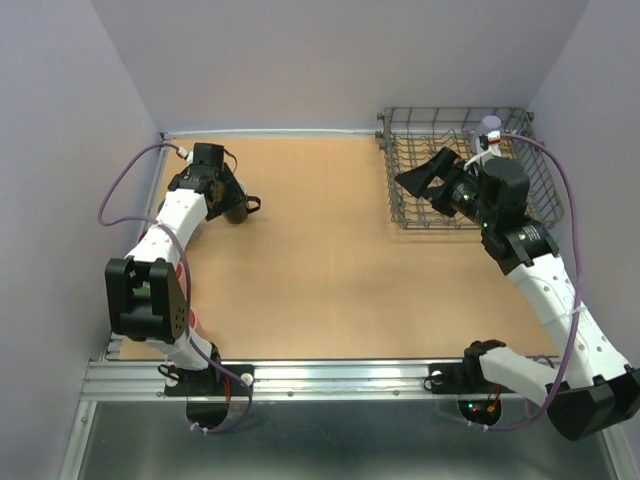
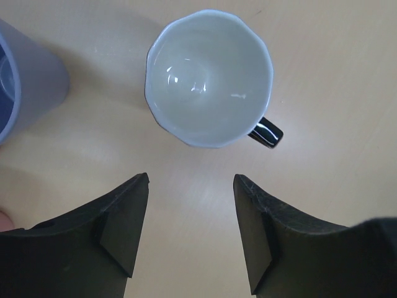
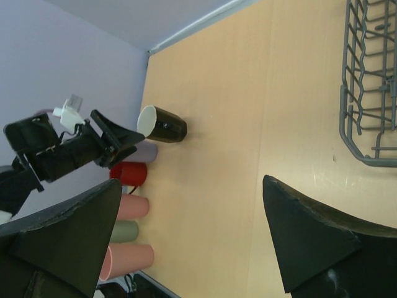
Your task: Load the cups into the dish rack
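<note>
Left gripper (image 2: pixel 191 230) jaws apart, empty; black cup (image 2: pixel 209 77) just ahead of its fingertips, ungripped. Right gripper (image 3: pixel 192 242) wide, empty, at dish rack (image 3: pixel 366 93). One lavender cup (image 1: pixel 490 124) looks racked; other cups (image 3: pixel 129 172) wait beside left gripper.

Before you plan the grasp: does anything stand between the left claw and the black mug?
Nothing visible does: only bare table shows between the open left claw and the black mug. A lavender cup stands aside.
</note>
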Controlling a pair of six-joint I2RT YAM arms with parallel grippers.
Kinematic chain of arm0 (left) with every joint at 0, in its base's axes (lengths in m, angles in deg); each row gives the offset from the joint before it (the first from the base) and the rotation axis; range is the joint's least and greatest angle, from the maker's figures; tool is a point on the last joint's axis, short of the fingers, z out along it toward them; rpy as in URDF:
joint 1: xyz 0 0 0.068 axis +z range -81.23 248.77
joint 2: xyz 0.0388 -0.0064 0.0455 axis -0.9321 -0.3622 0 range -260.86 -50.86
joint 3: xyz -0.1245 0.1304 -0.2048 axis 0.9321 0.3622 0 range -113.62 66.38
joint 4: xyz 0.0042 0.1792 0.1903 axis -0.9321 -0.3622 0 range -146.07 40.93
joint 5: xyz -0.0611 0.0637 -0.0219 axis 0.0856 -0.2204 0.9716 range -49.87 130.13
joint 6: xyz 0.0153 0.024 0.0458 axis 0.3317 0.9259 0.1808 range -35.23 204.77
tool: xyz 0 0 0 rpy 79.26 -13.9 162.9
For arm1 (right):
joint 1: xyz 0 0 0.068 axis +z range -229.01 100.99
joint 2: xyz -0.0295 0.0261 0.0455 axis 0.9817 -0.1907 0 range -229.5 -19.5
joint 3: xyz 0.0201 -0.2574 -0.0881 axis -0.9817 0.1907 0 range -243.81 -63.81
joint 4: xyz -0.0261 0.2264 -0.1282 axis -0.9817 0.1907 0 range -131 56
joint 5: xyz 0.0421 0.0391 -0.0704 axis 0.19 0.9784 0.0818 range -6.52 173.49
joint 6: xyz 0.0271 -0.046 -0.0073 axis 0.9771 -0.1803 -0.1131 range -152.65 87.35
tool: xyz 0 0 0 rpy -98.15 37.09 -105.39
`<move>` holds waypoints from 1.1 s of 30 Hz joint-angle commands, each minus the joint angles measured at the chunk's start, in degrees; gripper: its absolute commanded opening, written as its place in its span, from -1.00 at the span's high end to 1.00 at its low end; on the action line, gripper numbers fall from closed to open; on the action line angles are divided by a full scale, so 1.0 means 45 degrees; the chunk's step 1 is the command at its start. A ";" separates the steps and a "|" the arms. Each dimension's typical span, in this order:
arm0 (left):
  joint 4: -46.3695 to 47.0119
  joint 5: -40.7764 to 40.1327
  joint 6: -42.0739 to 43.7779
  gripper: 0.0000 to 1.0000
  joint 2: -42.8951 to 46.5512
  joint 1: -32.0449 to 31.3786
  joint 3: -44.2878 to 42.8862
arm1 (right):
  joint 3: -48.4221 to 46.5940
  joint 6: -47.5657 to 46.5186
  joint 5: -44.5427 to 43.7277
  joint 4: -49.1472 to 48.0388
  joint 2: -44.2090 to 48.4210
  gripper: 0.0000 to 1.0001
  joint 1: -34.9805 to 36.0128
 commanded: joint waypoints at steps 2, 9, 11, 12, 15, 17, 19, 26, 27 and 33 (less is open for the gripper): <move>0.0665 -0.0279 0.0285 -0.35 -0.0520 0.0218 -0.0854 | 0.0355 -0.0327 0.0922 0.0367 0.0074 -1.00 -0.0012; 0.0725 -0.0572 0.0324 -0.33 -0.1477 0.0472 -0.1440 | 0.0491 -0.0542 0.1333 0.0602 -0.0024 -1.00 -0.0011; 0.0822 -0.0572 0.0324 -0.33 -0.1673 0.0531 -0.1421 | 0.0530 -0.0542 0.1392 0.0602 -0.0063 -1.00 -0.0011; 0.0919 -0.0553 0.0324 -0.31 -0.1731 0.0551 -0.1421 | 0.0569 -0.0542 0.1412 0.0621 -0.0082 -1.00 -0.0011; 0.0862 -0.0552 0.0363 -0.25 -0.2141 0.0571 -0.1479 | 0.0647 -0.0601 0.1354 0.0660 -0.0161 -1.00 -0.0011; 0.0804 -0.0611 0.0324 -0.20 -0.2297 0.0571 -0.1480 | 0.0648 -0.0659 0.1334 0.0680 -0.0238 -1.00 -0.0031; 0.0803 -0.0708 0.0207 -0.18 -0.2415 0.0571 -0.1383 | 0.0609 -0.0698 0.1334 0.0699 -0.0317 -1.00 -0.0011; 0.1018 -0.0514 0.0187 0.60 -0.2727 0.0571 -0.1128 | 0.0686 -0.0737 0.1295 0.0758 -0.0512 -1.00 -0.0031; 0.1057 -0.0494 0.0168 0.74 -0.2805 0.0571 -0.1147 | 0.0706 -0.0718 0.1256 0.0758 -0.0512 -1.00 -0.0012; 0.1116 -0.0104 0.0343 1.00 -0.2807 0.0571 -0.1284 | 0.0804 -0.0621 0.1139 0.0758 -0.0473 -1.00 -0.0011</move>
